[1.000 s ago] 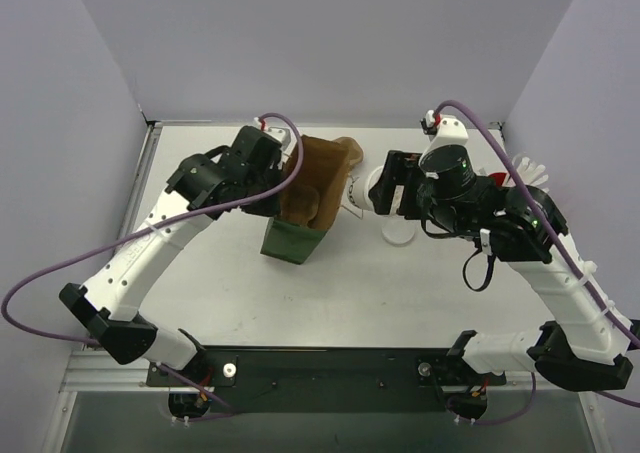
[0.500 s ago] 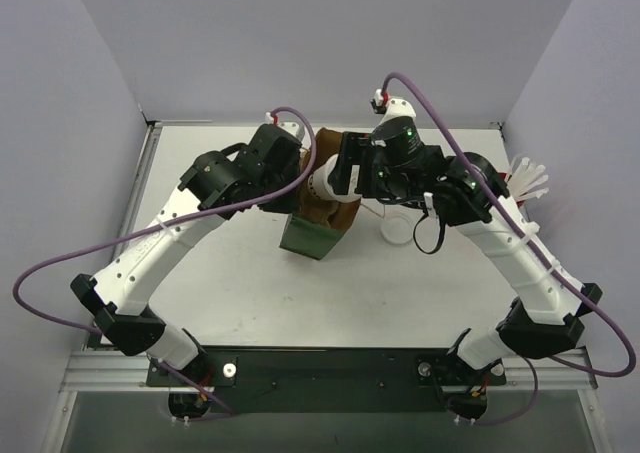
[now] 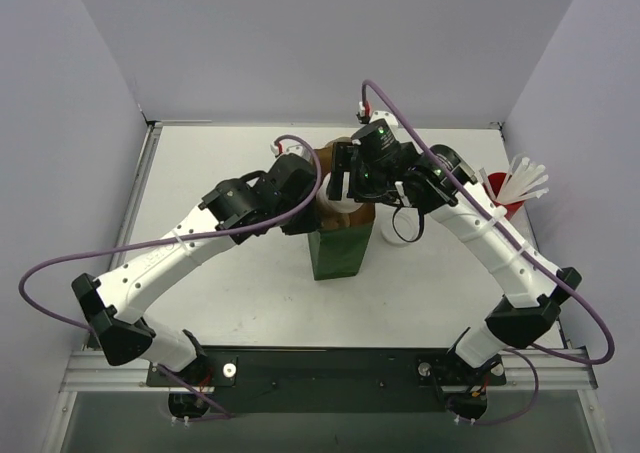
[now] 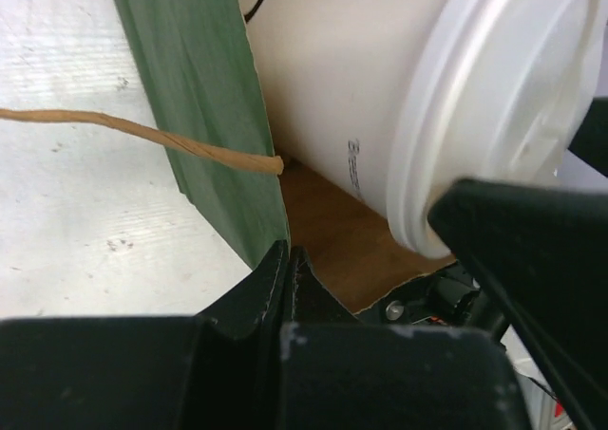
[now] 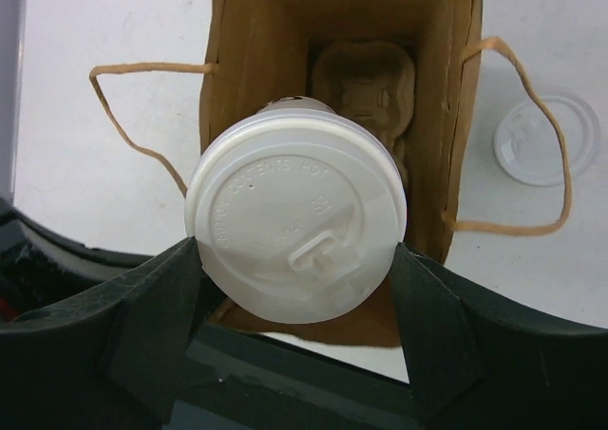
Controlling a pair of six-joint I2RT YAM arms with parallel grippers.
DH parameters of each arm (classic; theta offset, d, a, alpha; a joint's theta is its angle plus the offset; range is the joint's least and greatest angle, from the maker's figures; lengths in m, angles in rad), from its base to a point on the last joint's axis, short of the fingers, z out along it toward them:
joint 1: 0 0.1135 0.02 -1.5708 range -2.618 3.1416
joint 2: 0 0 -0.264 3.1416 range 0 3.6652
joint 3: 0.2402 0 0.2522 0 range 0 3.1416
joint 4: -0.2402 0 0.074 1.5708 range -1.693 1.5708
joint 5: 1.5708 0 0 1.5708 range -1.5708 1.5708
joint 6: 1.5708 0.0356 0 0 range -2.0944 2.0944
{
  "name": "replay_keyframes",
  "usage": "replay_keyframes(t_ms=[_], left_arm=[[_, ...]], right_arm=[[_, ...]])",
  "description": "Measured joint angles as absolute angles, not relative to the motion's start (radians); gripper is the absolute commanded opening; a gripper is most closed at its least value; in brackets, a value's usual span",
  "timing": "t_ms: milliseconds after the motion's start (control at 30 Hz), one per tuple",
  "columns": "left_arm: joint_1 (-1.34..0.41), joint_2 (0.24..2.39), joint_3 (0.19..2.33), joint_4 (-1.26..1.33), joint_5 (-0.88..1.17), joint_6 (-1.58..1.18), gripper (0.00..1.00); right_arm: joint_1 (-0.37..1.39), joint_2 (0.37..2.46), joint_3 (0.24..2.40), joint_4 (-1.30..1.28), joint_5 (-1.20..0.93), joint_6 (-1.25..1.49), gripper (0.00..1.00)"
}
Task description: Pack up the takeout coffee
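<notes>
The takeout coffee (image 5: 296, 226), a white paper cup with a flat white lid, is held between my right gripper's fingers (image 5: 427, 316). My right gripper (image 5: 296, 259) holds it tilted over the open mouth of a green paper bag (image 3: 345, 248) with a brown inside (image 5: 342, 31). The cup's lower part is inside the bag. A moulded pulp cup carrier (image 5: 366, 79) lies at the bag's bottom. My left gripper (image 4: 287, 259) is shut on the bag's top edge, beside the cup (image 4: 361, 88). In the top view my left gripper (image 3: 305, 218) is left of the bag and my right gripper (image 3: 340, 195) is above its mouth.
A loose white lid (image 5: 546, 140) lies on the table right of the bag, also seen in the top view (image 3: 397, 231). A red cup of white straws (image 3: 505, 188) stands at the far right. The bag's twine handles (image 4: 142, 131) hang outward on both sides.
The bag has been brought from tilted to upright and shifted right. My right gripper has carried the cup leftward over the bag's mouth and lowered it partly in.
</notes>
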State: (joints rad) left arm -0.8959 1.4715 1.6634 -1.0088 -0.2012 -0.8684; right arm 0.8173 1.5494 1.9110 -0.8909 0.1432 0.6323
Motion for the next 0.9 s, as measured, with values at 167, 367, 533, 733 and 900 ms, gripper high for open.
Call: replay_keyframes(t_ms=[167,367,533,733,900], left_arm=[[-0.933,1.404,1.527,-0.905,-0.207,-0.969,0.00],[-0.955,1.349,1.448,-0.812,-0.224,-1.034,0.00],[-0.962,1.341,1.397,-0.769,-0.243,-1.084,0.00],[-0.963,1.341,1.386,-0.748,-0.258,-1.114,0.00],[-0.963,1.341,1.386,-0.749,-0.258,-1.118,0.00]], right_arm=[[0.807,1.568,1.879,-0.913,0.133,0.632,0.58],[0.805,1.599,1.854,-0.945,0.101,0.630,0.58],[0.805,1.634,1.836,-0.970,0.072,0.628,0.57],[0.805,1.659,1.829,-0.996,0.064,0.627,0.57],[0.806,1.691,1.828,-1.003,0.072,0.619,0.56]])
